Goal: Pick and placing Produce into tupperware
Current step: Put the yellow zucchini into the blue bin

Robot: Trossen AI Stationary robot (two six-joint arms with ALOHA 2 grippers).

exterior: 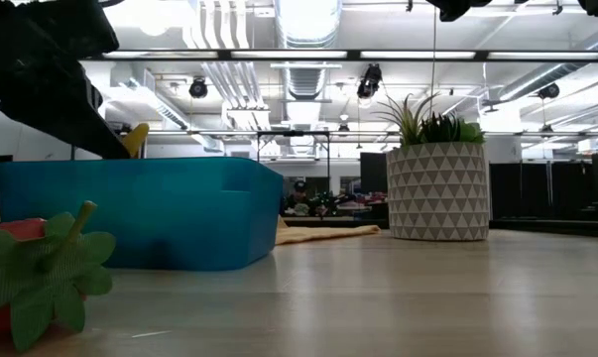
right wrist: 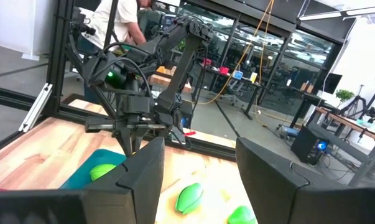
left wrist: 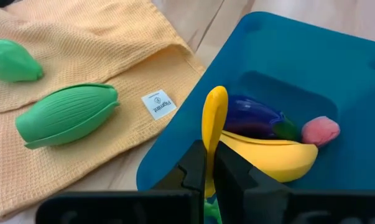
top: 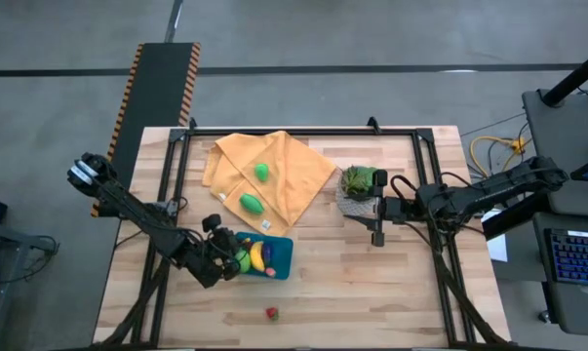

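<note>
The teal tupperware (top: 277, 255) stands near the table's front left; it also shows in the low view (exterior: 140, 213). In it lie a yellow banana (left wrist: 277, 157), a purple eggplant (left wrist: 252, 116) and a pink piece (left wrist: 320, 130). My left gripper (top: 223, 255) is at the tupperware's left end, shut on a slim yellow piece (left wrist: 214, 115). Two green pieces (top: 262, 173) (top: 251, 204) lie on the orange cloth (top: 298, 175). A red piece with green leaves (top: 271, 313) lies on the table in front. My right gripper (top: 378, 210) is open and empty beside the potted plant (top: 360, 183). My left gripper pinches the slim yellow piece between its two fingers (left wrist: 196, 168), on its lower part (left wrist: 211, 155). The fingers come from the table's left, slanting down. The piece's free end (exterior: 135, 140) sticks out past the fingertips, above the tupperware's rim. The tupperware's wall hides its lower end.
The orange cloth lies crumpled behind the tupperware, with a white label (left wrist: 158, 104) at its edge. The plant in its patterned pot (exterior: 437, 188) stands at the right middle. Bare wooden table lies to the front right (top: 372, 292).
</note>
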